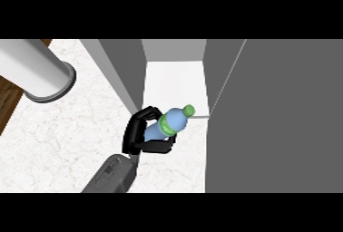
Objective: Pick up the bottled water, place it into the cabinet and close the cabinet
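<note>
The bottled water [170,123] is pale blue with a green cap and a green label band. It lies tilted, its cap pointing up and to the right towards the cabinet's opening. My left hand [139,131] is shut on its lower half, fingers curled over the far side and thumb under the near side. The cabinet [175,81] stands open, showing a white floor between grey walls. The bottle's cap sits just at the front edge of that floor. My right hand does not show.
A broad grey panel [281,118], likely the cabinet's open door, fills the right side. A large white cylinder with a grey rim [36,72] lies at the upper left over the marble counter [60,145]. Brown wood borders the far left.
</note>
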`<action>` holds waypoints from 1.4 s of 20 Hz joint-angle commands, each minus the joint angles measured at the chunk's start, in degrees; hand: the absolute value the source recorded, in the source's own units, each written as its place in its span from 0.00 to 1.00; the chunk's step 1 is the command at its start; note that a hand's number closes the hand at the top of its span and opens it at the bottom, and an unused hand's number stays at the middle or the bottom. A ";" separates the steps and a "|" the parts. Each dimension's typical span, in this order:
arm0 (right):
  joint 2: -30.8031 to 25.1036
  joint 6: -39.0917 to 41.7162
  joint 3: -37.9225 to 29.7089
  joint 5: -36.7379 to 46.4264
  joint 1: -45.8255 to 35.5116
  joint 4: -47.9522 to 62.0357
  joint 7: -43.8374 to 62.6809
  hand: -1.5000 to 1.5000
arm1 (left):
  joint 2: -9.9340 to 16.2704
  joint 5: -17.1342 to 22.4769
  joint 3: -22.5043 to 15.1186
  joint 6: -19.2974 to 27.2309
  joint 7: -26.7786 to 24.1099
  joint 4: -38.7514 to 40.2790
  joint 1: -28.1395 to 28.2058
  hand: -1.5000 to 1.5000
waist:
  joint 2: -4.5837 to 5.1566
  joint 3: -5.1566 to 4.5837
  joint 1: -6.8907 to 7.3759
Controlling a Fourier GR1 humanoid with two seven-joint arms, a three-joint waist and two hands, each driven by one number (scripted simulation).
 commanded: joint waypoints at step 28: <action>-0.46 6.30 -7.58 -6.18 1.01 -0.58 -3.78 0.00 | 1.53 4.93 0.24 29.81 10.36 41.40 -41.01 0.00 | 1.45 0.00 -2.87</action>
